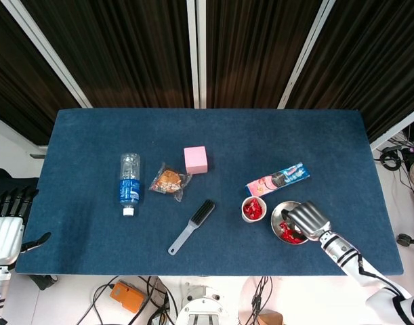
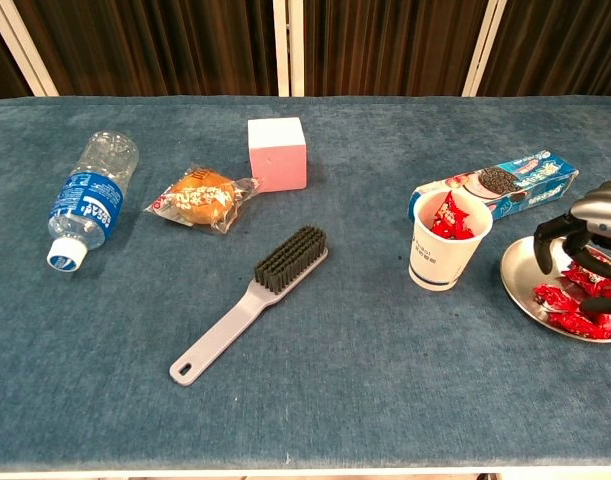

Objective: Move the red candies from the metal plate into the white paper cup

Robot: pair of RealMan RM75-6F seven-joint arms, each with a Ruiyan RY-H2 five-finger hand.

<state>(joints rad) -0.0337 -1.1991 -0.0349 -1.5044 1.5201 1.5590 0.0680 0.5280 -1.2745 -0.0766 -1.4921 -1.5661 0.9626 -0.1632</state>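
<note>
The metal plate [image 1: 277,224] [image 2: 515,276] lies near the table's front right and holds several red candies [image 1: 290,236] [image 2: 577,312]. Just to its left stands the white paper cup [image 1: 253,208] [image 2: 442,247], upright, with red candies inside. My right hand [image 1: 307,218] [image 2: 587,232] hangs low over the plate, its dark fingers [image 2: 547,240] curved down around the candies, apart and holding nothing that I can see. My left hand [image 1: 5,230] stays off the table's left edge, fingers straight, thumb out, empty.
A cookie box [image 1: 278,179] [image 2: 505,185] lies right behind the cup. A grey brush [image 1: 192,226] [image 2: 253,298], a wrapped bun [image 1: 169,181], a pink block [image 1: 195,160] and a lying water bottle [image 1: 129,183] occupy the middle and left.
</note>
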